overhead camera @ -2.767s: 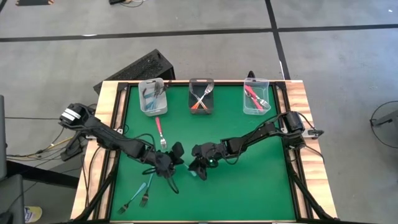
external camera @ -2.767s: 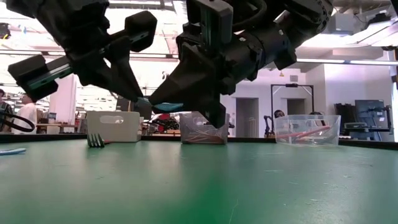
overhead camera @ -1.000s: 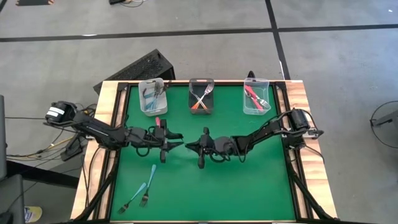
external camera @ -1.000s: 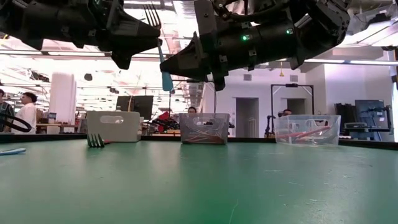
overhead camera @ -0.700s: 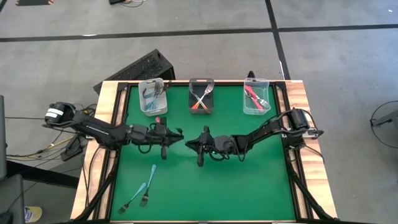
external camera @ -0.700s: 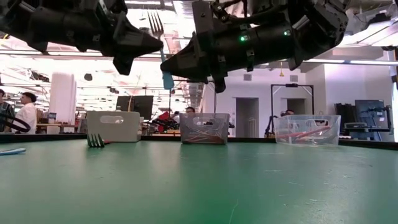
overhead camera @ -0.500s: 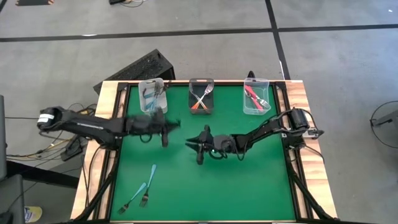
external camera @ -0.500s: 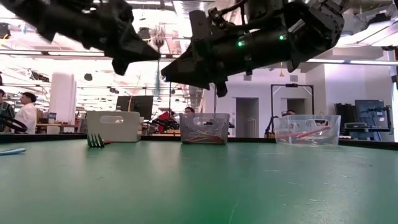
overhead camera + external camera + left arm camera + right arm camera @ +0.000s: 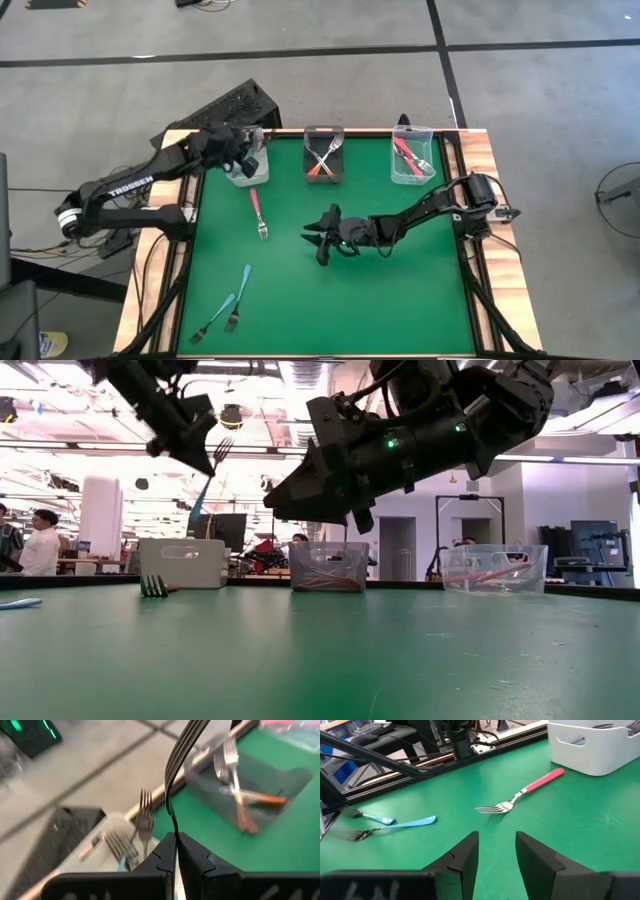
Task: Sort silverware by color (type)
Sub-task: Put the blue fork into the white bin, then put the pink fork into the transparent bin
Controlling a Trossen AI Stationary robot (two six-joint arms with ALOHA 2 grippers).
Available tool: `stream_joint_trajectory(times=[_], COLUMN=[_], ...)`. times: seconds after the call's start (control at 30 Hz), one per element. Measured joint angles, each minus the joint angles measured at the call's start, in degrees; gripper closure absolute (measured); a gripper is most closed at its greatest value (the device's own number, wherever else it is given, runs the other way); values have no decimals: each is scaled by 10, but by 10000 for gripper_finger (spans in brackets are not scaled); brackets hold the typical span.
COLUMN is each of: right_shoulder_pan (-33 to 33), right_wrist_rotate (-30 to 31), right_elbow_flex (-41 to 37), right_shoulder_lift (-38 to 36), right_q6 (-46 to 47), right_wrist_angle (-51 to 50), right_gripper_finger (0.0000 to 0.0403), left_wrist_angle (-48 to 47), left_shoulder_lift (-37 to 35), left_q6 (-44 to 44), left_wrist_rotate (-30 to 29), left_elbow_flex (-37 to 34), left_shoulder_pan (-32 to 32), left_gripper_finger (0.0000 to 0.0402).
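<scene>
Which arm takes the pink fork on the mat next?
Left. The pink fork lies near the white bin; the left claw is over that bin, shut on a blue fork.

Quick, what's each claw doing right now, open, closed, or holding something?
Left claw: closed on a blue-handled fork, above the white bin.
Right claw: open, empty, over the green mat's middle.

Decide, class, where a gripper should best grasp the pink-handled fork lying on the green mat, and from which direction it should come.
Probably best grip the pink-handled fork mid-handle, coming straight down with the fingers across its width. It lies flat and alone on the green mat, the straight slim handle pointing toward the white bin, so the tapering tines look harder to hold.
</scene>
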Motion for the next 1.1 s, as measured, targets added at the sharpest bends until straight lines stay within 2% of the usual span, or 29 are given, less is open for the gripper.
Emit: stream_joint_trajectory(times=[0.13, 0.37, 0.47, 0.67, 0.77, 0.83, 0.97, 1.1], right_shoulder_pan=[4, 6, 5, 9, 10, 12, 13, 13], right_wrist_rotate=[0, 0, 1, 1, 2, 2, 2, 2], right_elbow_flex=[0, 0, 0, 0, 0, 0, 0, 0], right_shoulder_lift=[0, 0, 0, 0, 0, 0, 0, 0], right_q6=[0, 3, 12, 15, 22, 22, 22, 21], right_wrist_angle=[-4, -13, -20, -36, -47, -54, -54, -40], right_gripper_finger=[253, 253, 248, 237, 233, 232, 232, 232], left_wrist_angle=[0, -27, -27, -31, -33, -34, -48, -103], left_shoulder_lift=[23, 97, 123, 149, 138, 121, 82, 58], left_q6=[1, -5, -9, 9, 68, 141, 272, 399], left_wrist_rotate=[54, 54, 67, 66, 73, 104, 159, 206], left_elbow_flex=[-9, -10, -10, -10, -8, -7, -6, -5], left_shoulder_pan=[54, 94, 98, 104, 97, 81, 15, -76], left_gripper_finger=[401, 396, 372, 294, 263, 256, 264, 275])
